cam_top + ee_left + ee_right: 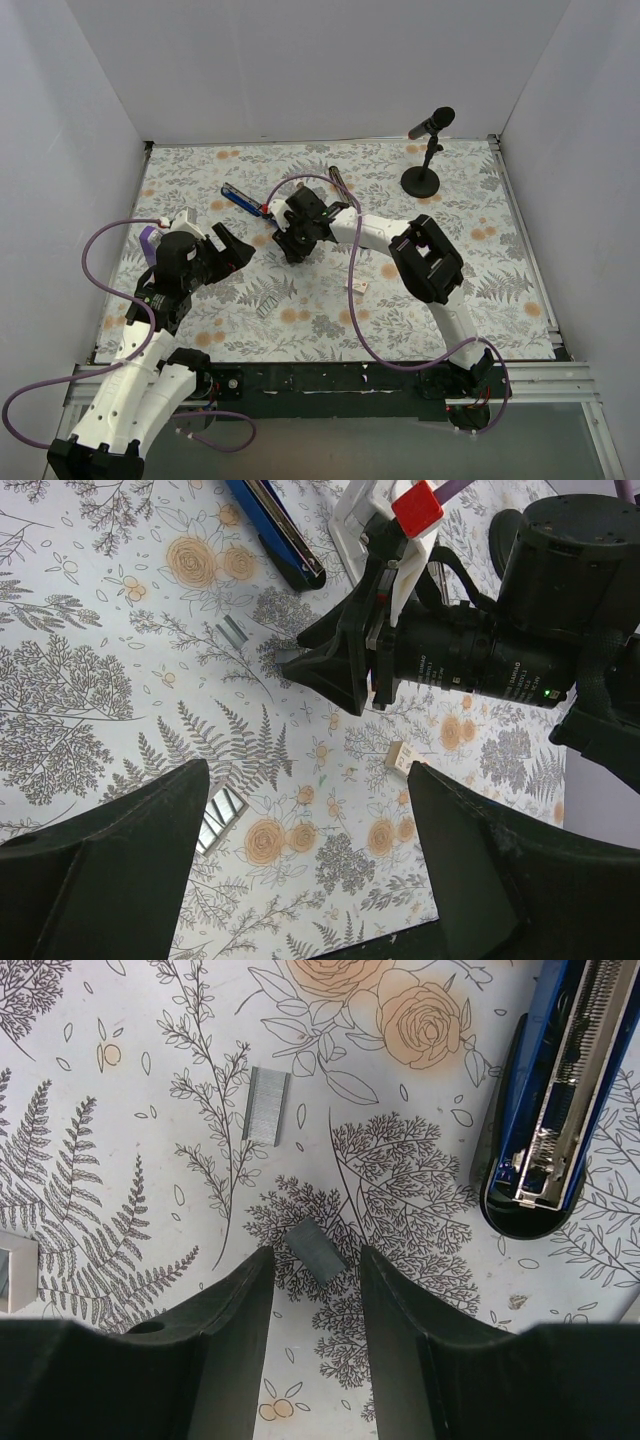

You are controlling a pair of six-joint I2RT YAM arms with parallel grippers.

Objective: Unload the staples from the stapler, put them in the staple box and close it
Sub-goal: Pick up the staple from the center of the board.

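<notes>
While stapler [520, 1110] lies open on table [100, 1210] near right gripper [316, 1265], channel [575, 1050] up, right fingers [230, 1340] parted astride small staple strip [316, 1248], not clamping it, second strip [266, 1106] just beyond, left gripper [308, 780] spread wide, holding nothing

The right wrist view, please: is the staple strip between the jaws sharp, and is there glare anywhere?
Right wrist view: the staple strip between the jaws is sharp but shaded; the stapler shows a mild glint on its metal channel. Left wrist view: tablecloth crisp, near jaws dark and featureless. Top external view: even light, faint shadows, no glare.
</notes>
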